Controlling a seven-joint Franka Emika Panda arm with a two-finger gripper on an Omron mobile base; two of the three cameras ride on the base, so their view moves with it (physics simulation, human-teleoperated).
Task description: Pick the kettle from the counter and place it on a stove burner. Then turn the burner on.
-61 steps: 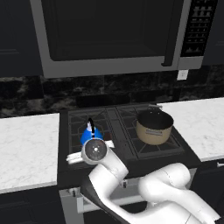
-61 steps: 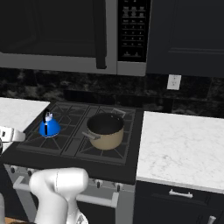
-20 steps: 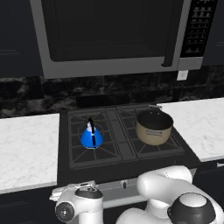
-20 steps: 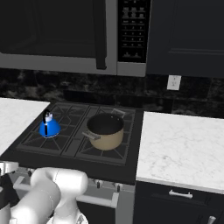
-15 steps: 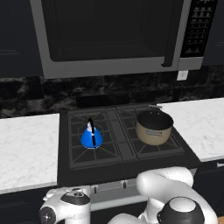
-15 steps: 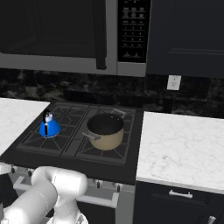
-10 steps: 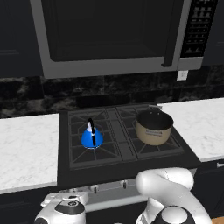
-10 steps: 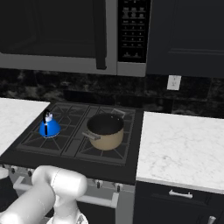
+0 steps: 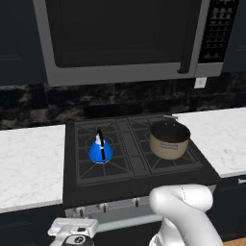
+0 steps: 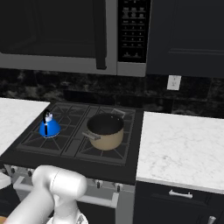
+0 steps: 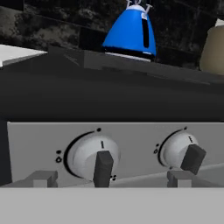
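The small blue kettle (image 9: 101,151) (image 10: 49,127) stands upright on the front left stove burner (image 9: 85,168), its black handle arched over the top. In the hand view the kettle (image 11: 131,29) rises above the stove's front edge. My gripper (image 11: 111,178) is low in front of the stove's control panel, open, its fingertips (image 11: 42,178) set wide apart. The leftmost white knob (image 11: 93,155) sits between them, untouched as far as I can see. The hand (image 9: 72,227) shows at the bottom of the left base view, below the knob row.
A beige pot (image 9: 169,139) (image 10: 105,131) sits on the front right burner. A second knob (image 11: 183,153) is to the right of the first. White marble counter (image 9: 29,163) (image 10: 183,144) flanks the stove, and a microwave (image 9: 125,38) hangs above.
The hand has dropped from the stove's front left edge to below it, level with the knobs. Kettle and pot have stayed put.
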